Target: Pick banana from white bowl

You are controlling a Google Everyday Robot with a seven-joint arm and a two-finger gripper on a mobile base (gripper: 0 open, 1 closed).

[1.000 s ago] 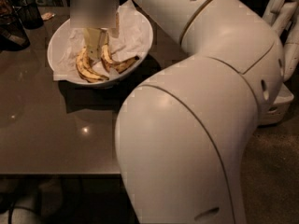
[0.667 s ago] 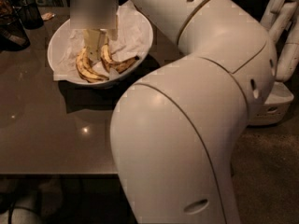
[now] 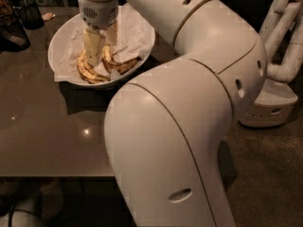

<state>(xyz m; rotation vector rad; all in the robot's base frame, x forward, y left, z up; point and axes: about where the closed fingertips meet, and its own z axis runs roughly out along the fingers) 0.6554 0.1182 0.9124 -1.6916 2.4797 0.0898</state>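
The white bowl [image 3: 61, 41], lined with crumpled white paper, sits at the back left of the dark table. Two brown-blotched bananas lie in it. One is a curved banana [image 3: 87, 72] at the front left. The other banana [image 3: 124, 65] has a dark tip pointing right. I cannot tell which of them is the shorter one. My gripper [image 3: 103, 56] points straight down into the bowl. It is open, with its fingers [image 3: 93, 46] among the bananas, one each side of the right banana's upper end. Its wrist hides part of the bowl's back rim.
Dark mesh cups [image 3: 28, 13] and a dark object [image 3: 10, 32] stand at the table's back left. My own large white arm links [image 3: 189, 117] fill the centre and right of the view. A white robot base [image 3: 270, 103] stands on the floor at right.
The gripper has sunk slightly deeper into the bowl. The big near arm link has shifted left in the view. The bananas have not moved.
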